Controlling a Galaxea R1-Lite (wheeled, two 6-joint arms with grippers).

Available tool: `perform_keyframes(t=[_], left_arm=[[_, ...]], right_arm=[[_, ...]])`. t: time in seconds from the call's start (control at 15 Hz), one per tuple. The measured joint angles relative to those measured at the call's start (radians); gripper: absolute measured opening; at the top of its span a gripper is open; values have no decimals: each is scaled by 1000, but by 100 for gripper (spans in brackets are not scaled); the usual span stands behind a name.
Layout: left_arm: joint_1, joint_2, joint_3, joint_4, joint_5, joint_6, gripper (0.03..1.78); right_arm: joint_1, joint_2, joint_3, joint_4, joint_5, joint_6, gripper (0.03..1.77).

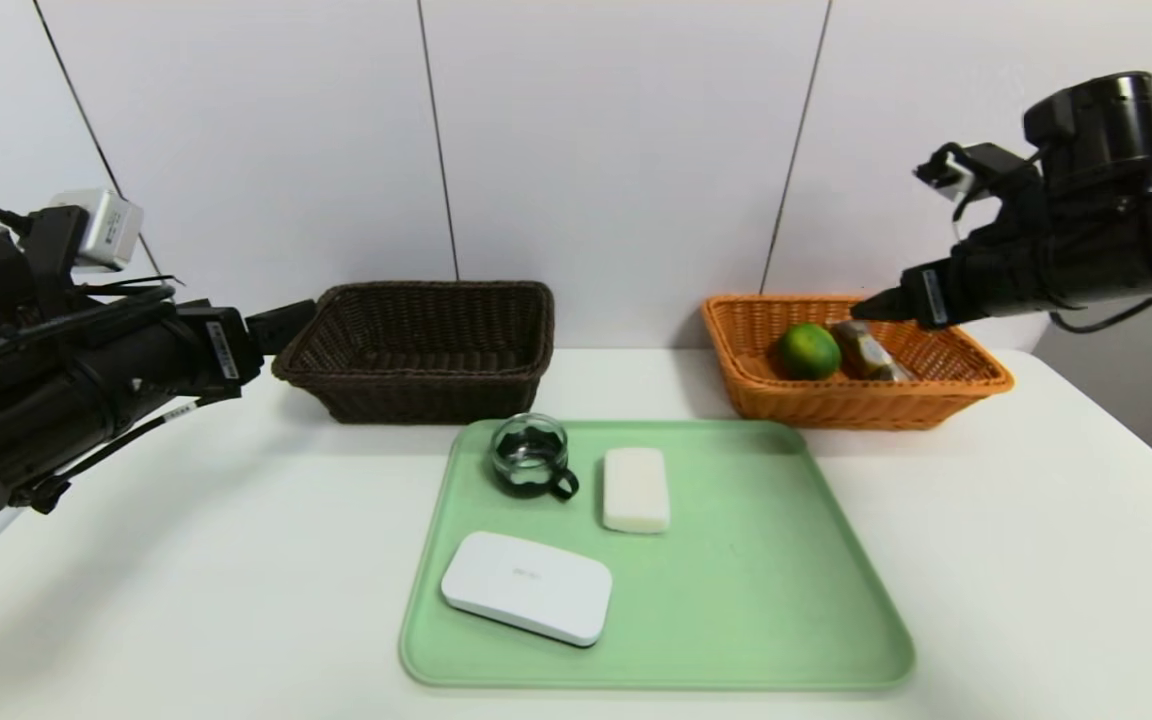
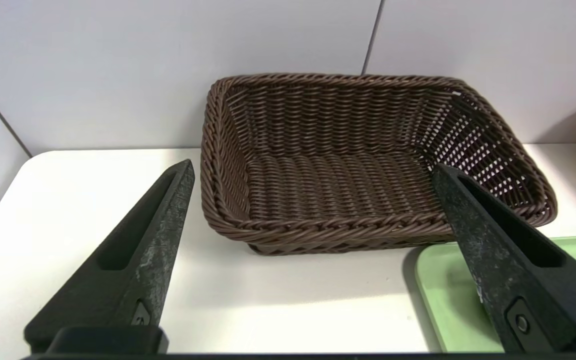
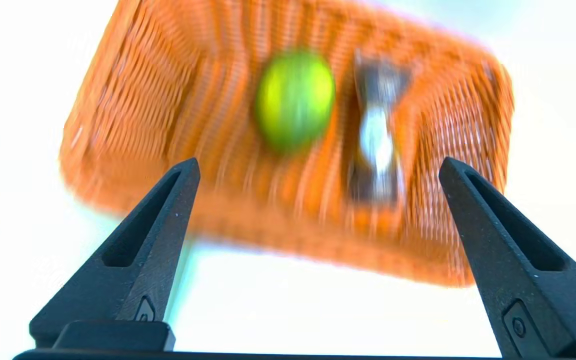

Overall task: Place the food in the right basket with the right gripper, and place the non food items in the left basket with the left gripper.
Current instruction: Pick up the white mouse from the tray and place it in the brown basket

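Above the orange basket (image 1: 956, 370) my right hand (image 1: 866, 308) hangs wide, empty; lime (image 1: 808, 351) and chocolate pack (image 1: 866, 352) lie inside. Left hand (image 2: 313, 175) wide, facing the brown basket (image 2: 348, 225).

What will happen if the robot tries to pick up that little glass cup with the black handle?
The glass cup looks smooth and shiny, so it may slip between hard pointed fingers. It stands upright on the green tray and looks small, so a sideways nudge could slide or tip it. Being glass, it would probably break if dropped.
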Motion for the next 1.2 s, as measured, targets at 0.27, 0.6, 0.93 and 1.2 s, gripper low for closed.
perform_keyframes(t=[0.27, 0.6, 0.93, 1.2], left_arm=[[-65, -17, -1, 0, -6, 17, 169], [-277, -24, -66, 203, -65, 279, 169], [-355, 25, -427, 769, -262, 694, 121], [-387, 155, -813, 1327, -273, 1096, 77]], right_arm=[[0, -245, 276, -23, 23, 30, 168], [-4, -485, 515, -26, 64, 41, 169], [1, -598, 621, -27, 138, 39, 169], [-3, -654, 692, -27, 184, 39, 169]])
